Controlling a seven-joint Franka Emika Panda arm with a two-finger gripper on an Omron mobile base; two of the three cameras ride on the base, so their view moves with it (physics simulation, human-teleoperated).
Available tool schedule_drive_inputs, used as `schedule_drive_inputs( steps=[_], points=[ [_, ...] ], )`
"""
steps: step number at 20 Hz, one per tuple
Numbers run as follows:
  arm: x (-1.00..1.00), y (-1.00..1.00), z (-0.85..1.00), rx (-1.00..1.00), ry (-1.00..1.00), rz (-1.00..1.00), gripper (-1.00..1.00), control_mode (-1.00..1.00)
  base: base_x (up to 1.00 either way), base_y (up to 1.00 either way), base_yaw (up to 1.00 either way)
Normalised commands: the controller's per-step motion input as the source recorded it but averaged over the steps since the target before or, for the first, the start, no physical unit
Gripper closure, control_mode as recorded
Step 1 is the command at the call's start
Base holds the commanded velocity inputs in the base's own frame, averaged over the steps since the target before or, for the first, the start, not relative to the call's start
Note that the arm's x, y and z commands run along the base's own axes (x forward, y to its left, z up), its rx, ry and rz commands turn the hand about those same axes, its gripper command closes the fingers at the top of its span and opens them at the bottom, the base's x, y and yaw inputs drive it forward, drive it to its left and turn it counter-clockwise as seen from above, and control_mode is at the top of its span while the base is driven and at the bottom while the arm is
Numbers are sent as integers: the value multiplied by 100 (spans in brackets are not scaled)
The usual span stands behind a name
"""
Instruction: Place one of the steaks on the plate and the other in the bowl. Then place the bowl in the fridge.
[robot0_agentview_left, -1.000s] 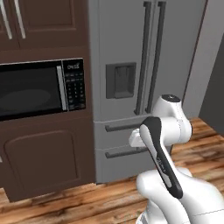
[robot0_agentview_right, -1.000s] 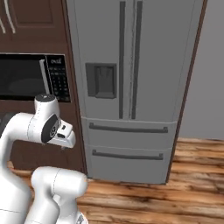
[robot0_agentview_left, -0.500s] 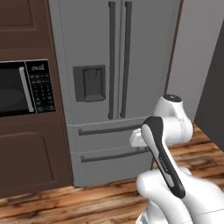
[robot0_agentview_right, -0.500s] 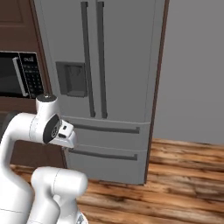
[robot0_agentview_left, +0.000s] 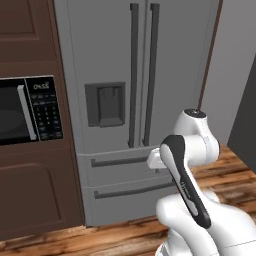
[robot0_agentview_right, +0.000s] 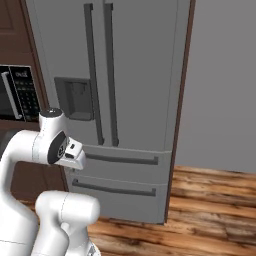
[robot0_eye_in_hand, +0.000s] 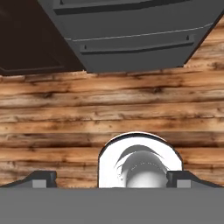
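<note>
The fridge (robot0_agentview_left: 135, 75) stands straight ahead, tall and grey, with both doors and both lower drawers shut; it also fills the middle of the right base view (robot0_agentview_right: 130, 75). My arm is folded in front of its drawers with the hand pointing down. In the hand view my gripper (robot0_eye_in_hand: 111, 180) is open, its two dark fingertips (robot0_eye_in_hand: 43, 179) wide apart with nothing between them, above the wooden floor. The fridge's lower drawers (robot0_eye_in_hand: 131, 26) lie along the top of that view. The steaks, the plate and the bowl are out of view.
A black-fronted microwave (robot0_agentview_left: 25, 110) sits in dark brown cabinets (robot0_agentview_left: 35, 200) left of the fridge. A grey wall (robot0_agentview_right: 220, 85) runs to the fridge's right. Wooden floor (robot0_eye_in_hand: 109, 105) stretches before the fridge.
The whole picture has shifted: the base has moved, so the fridge now sits more central and larger and the microwave has slid left. The arm's pose and the open gripper are unchanged.
</note>
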Motion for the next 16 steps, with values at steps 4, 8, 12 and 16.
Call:
schedule_drive_inputs(
  steps=[4, 8, 12, 16],
  points=[
    [0, 0, 0, 0, 0, 0, -100, 100, 0, 0, 0],
    [1, 0, 12, 0, -11, -3, -100, -100, 6, 1, -2],
    [55, -14, 44, -3, -32, -27, -100, -100, 0, 0, 0],
    [76, 5, 11, -33, -52, -33, -100, -100, 0, 0, 0]
  ],
)
